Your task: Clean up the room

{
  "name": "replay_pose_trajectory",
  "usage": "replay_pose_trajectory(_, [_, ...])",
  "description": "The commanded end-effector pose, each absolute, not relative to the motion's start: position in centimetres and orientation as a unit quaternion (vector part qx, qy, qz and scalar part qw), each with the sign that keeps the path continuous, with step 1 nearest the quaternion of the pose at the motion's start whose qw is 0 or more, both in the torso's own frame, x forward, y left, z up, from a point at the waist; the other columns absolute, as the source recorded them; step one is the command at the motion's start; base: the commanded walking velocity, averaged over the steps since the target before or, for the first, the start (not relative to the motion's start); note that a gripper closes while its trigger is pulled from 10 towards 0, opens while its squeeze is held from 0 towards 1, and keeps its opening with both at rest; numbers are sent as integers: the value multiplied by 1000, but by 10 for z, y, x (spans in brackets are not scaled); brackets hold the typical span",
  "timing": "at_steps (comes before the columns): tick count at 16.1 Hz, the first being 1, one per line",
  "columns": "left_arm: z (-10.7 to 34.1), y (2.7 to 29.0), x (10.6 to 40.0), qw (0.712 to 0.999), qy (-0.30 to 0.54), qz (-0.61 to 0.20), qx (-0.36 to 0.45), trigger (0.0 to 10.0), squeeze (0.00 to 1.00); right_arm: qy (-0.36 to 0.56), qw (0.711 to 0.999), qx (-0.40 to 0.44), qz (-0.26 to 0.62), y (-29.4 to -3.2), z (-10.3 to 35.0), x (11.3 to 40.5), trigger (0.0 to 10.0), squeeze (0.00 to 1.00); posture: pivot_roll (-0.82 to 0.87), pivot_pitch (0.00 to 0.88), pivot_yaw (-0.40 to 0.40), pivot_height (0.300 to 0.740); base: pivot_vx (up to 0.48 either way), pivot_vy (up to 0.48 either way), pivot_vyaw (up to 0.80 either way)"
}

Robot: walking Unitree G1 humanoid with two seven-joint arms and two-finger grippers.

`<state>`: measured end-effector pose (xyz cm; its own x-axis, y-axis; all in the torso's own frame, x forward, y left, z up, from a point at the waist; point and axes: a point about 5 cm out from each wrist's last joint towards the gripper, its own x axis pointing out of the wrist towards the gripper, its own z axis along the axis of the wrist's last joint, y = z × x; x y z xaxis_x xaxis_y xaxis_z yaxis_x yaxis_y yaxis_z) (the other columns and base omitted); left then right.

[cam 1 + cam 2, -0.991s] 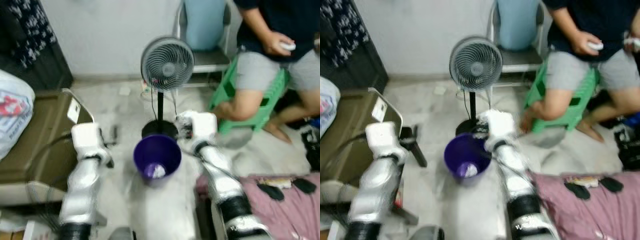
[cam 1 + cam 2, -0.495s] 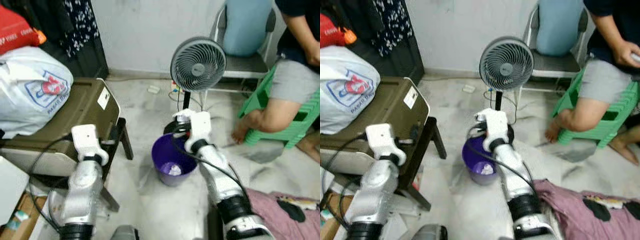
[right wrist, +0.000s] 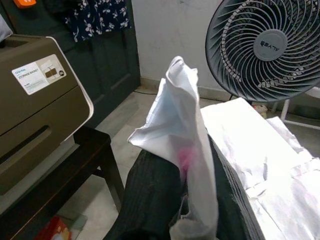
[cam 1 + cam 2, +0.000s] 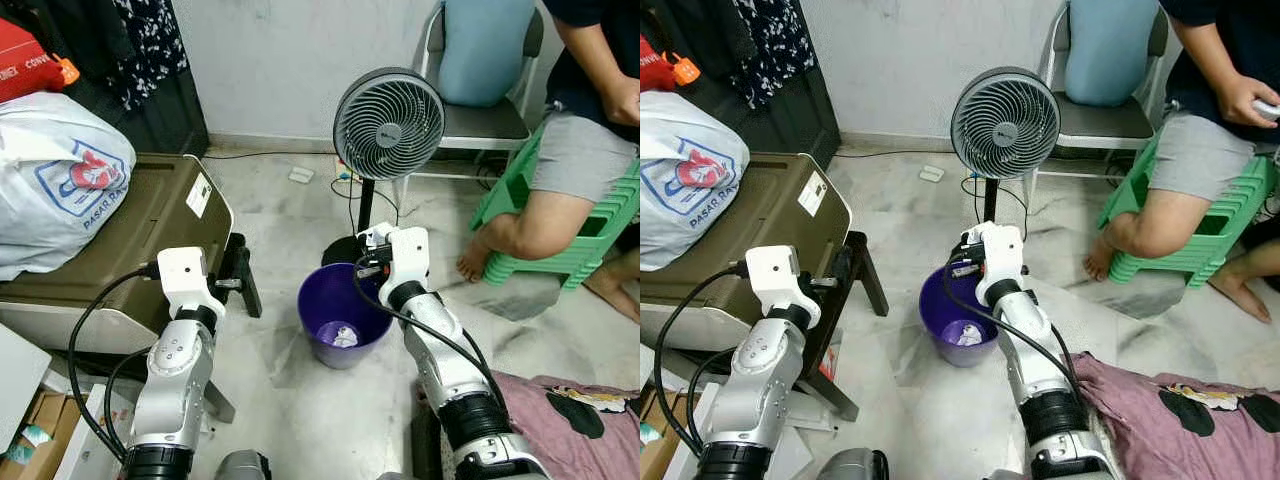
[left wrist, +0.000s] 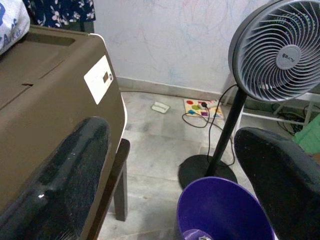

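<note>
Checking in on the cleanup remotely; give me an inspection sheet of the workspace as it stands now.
Surface: pale marble floor.
Job's things: purple bin upright near the fan base, crumpled white paper inside; white tissue pinched in the right gripper.
Clutter: small scrap on the floor by the wall; white plastic bag on the brown storage box.
Grippers: right gripper shut on the tissue, well above the bin; left gripper open, beside the box.
Cables: fan cord trailing on the floor; black cables on both arms.
Surroundings: standing fan, grey chair, person seated on a green stool, pink bedding.
</note>
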<state>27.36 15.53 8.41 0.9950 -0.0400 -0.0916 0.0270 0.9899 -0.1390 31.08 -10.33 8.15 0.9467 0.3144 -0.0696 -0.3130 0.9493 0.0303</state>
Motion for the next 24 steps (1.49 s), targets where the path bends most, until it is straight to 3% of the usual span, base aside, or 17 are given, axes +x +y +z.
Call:
replay_pose_trajectory(1, [88,158,273,997,38,-17,-67,10000,0,28,987,8,160,-102,87,312,10000,0,-29,34,2,740,262,0,0])
replay_pose_trajectory(15, [88,157,274,997,39,-18,-70,10000,0,27,986,6,163,-103,87,313,10000,0,-28,28,-4,740,239,0,91])
replay_pose_trajectory(24, [88,157,274,997,39,-12,-67,10000,0,26,986,0,168,-102,88,313,10000,0,-26,29,-8,740,0,0,634])
